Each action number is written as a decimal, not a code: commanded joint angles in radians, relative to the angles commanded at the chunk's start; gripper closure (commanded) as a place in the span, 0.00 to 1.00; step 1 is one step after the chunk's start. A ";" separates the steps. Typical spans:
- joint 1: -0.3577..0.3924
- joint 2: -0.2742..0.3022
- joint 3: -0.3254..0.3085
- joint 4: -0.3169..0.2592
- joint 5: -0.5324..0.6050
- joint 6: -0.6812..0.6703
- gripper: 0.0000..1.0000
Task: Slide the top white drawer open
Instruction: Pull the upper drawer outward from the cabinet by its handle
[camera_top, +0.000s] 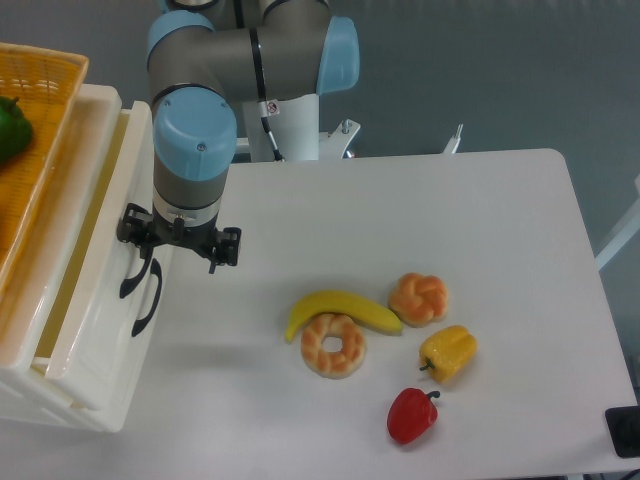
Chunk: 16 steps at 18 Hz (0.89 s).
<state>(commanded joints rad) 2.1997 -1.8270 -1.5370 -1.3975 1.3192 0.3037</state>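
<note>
The gripper (150, 262) is clamped on the curved black handle (133, 281) of the top white drawer (105, 255), which stands partly slid out at the left of the counter (450, 210). On the counter to the right lie a banana (340, 306), two pastries, and yellow and red peppers.

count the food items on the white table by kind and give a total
banana: 1
pastries, a ring and a knot: 2
peppers, yellow and red: 2
total: 5
</note>
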 joint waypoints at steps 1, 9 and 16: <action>0.002 -0.002 0.000 0.000 0.000 0.002 0.00; 0.037 -0.006 0.002 0.012 -0.002 0.040 0.00; 0.080 -0.015 0.012 0.012 -0.002 0.043 0.00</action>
<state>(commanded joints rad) 2.2794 -1.8423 -1.5248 -1.3852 1.3177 0.3467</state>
